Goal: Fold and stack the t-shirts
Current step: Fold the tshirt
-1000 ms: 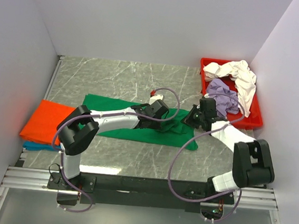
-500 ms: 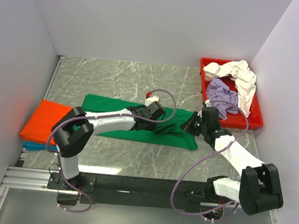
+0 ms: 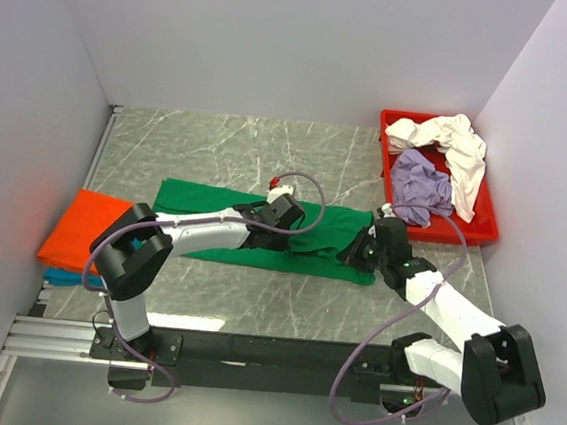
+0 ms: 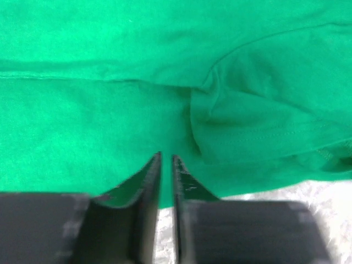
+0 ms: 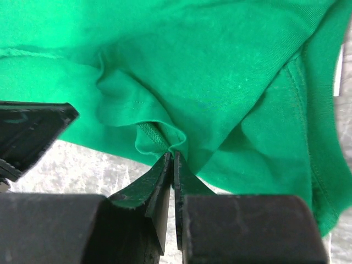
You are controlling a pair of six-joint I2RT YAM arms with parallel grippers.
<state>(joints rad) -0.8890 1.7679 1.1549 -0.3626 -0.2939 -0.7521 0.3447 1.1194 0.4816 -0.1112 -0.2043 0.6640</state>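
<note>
The bright green t-shirt [image 3: 199,200] lies spread across the middle of the table, folded into a long band. My left gripper [image 3: 301,236] sits on its middle; in the left wrist view the jaws [image 4: 166,158] are closed to a thin slit on the shirt's near edge [image 4: 110,137]. My right gripper [image 3: 358,250] is at the shirt's right end; in the right wrist view it [image 5: 171,155] is shut on a pinched fold of green cloth [image 5: 220,82]. A folded orange t-shirt [image 3: 76,228] lies on a teal one [image 3: 61,277] at the left.
A red plastic tray [image 3: 483,230] at the back right holds the crumpled cream-white t-shirt [image 3: 451,138] and the lavender one [image 3: 422,186]. White walls close in the left, back and right sides. Cables loop over both arms.
Both grippers have moved toward the near edge, the left one also leftward. The bunched right part of the green shirt has been drawn out flatter. The right arm has stretched out lower.
</note>
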